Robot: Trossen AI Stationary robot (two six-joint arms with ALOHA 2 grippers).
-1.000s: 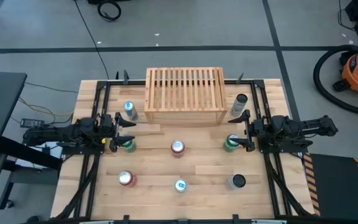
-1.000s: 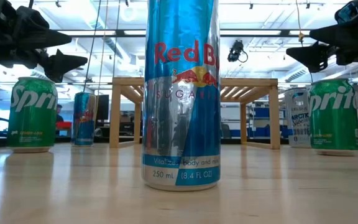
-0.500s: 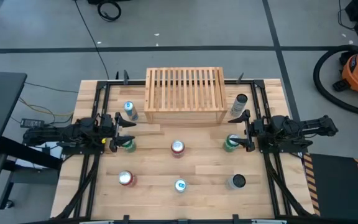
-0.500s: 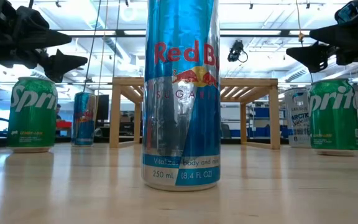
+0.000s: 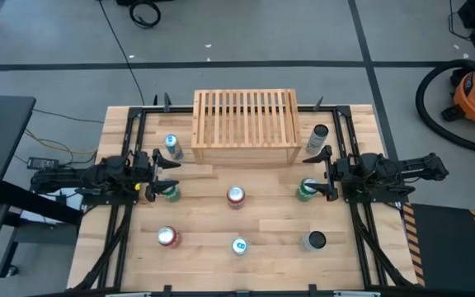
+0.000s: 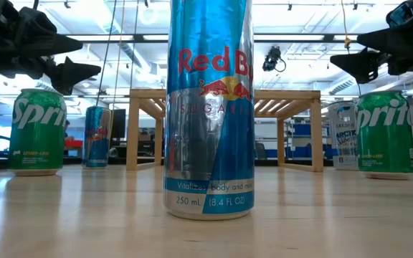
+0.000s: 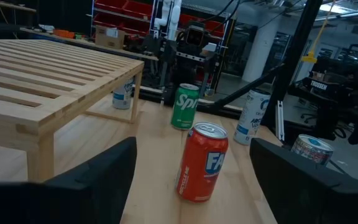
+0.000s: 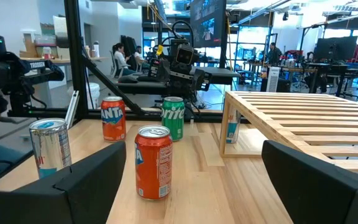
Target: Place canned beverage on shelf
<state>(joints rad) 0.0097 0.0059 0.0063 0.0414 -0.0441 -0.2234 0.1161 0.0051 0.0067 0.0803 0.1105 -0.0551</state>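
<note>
The slatted light-wood shelf (image 5: 246,128) stands at the table's far middle on its legs (image 6: 132,129). Several cans stand upright on the table: an orange Fanta can (image 5: 236,195) at the centre, a green Sprite can (image 5: 170,192) at the left, another Sprite can (image 5: 306,190) at the right, and a blue Red Bull can (image 6: 208,107) near the front edge. My left gripper (image 5: 168,171) hovers open and level just above the left Sprite can (image 6: 38,132). My right gripper (image 5: 320,172) hovers open and level above the right Sprite can (image 6: 386,132).
A slim blue can (image 5: 172,147) stands left of the shelf and a white-and-dark can (image 5: 317,139) right of it. An orange can (image 5: 166,238) and a silver can (image 5: 313,241) stand near the front. Black frame rails (image 5: 130,132) run along the table's sides.
</note>
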